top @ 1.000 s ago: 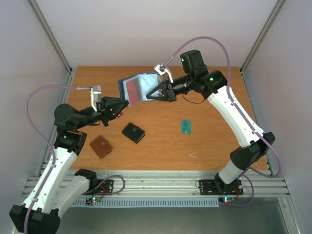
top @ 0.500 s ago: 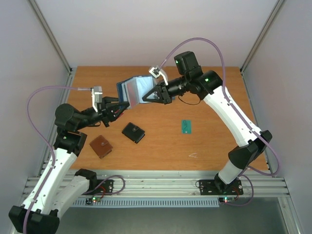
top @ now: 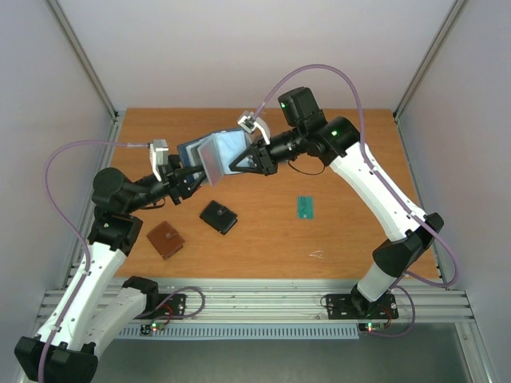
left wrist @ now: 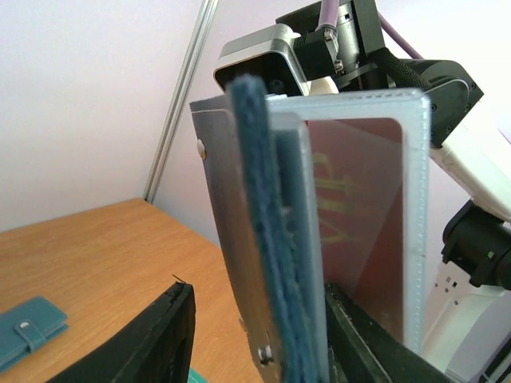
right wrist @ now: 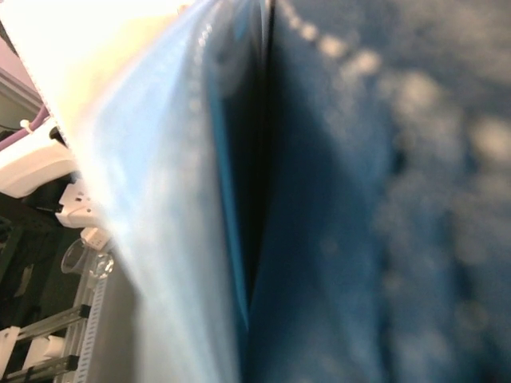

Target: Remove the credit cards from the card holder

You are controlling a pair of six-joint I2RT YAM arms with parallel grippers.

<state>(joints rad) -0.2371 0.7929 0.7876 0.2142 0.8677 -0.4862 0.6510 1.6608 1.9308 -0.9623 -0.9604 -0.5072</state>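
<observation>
The navy card holder hangs open in the air, and my right gripper is shut on its right side. In the left wrist view the card holder stands edge-on between the jaws of my left gripper, which are open. The left finger is clear of it and the right finger is close against the clear pocket. A red credit card shows inside that pocket. A teal-green credit card lies on the table. The right wrist view is filled by the blurred blue card holder.
A black wallet and a brown wallet lie on the wooden table below the left gripper. A teal wallet with a snap tab lies below the right gripper. Pale walls and metal posts enclose the table.
The right arm has carried the card holder leftward and turned it. The left jaws have opened, and the holder's edge now stands between them.
</observation>
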